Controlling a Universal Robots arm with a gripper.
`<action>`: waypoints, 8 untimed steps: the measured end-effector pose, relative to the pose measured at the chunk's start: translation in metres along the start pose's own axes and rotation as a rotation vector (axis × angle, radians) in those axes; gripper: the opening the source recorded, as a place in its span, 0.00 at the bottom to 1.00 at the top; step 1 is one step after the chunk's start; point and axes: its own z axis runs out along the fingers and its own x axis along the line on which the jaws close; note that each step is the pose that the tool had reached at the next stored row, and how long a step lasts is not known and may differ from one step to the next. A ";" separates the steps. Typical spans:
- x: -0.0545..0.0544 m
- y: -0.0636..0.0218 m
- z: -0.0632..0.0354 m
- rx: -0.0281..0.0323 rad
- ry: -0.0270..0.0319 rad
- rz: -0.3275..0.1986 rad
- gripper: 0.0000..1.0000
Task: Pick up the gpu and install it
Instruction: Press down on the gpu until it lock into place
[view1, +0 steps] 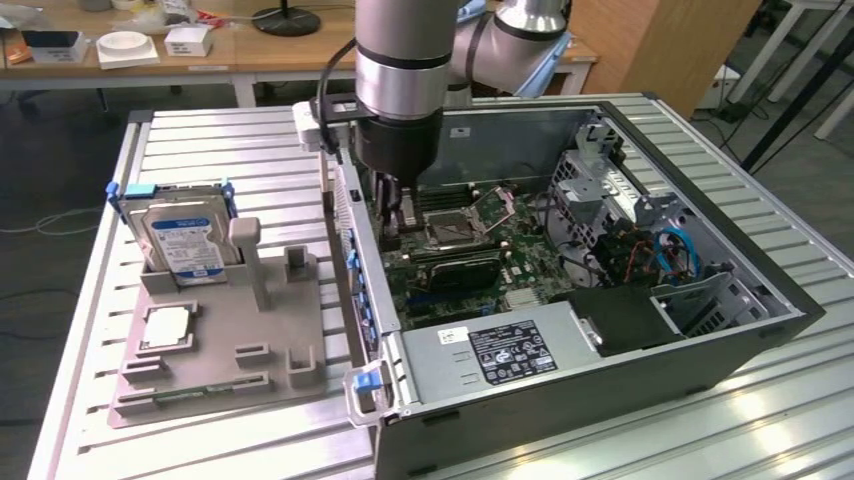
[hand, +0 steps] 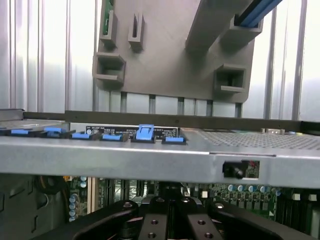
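We see a grey holder block on the silvery ribbed table, bearing a hard drive with a blue-and-white label and blue rails. The computer case is black outside, its motherboard green, with blue clips along its pale grey edge. The gripper is black.

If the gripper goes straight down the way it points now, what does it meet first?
Probably the motherboard inside the computer case, close to the case wall on the exterior view's left. The gripper, jaws shut, already hangs inside; depth is unclear.
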 end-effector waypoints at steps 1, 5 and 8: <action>0.000 0.0019 -0.0002 -0.0001 0.0000 0.000 0.11; 0.000 0.0022 -0.0005 0.0001 0.0000 0.000 0.11; 0.000 0.0036 -0.0029 0.0000 0.0000 0.000 0.11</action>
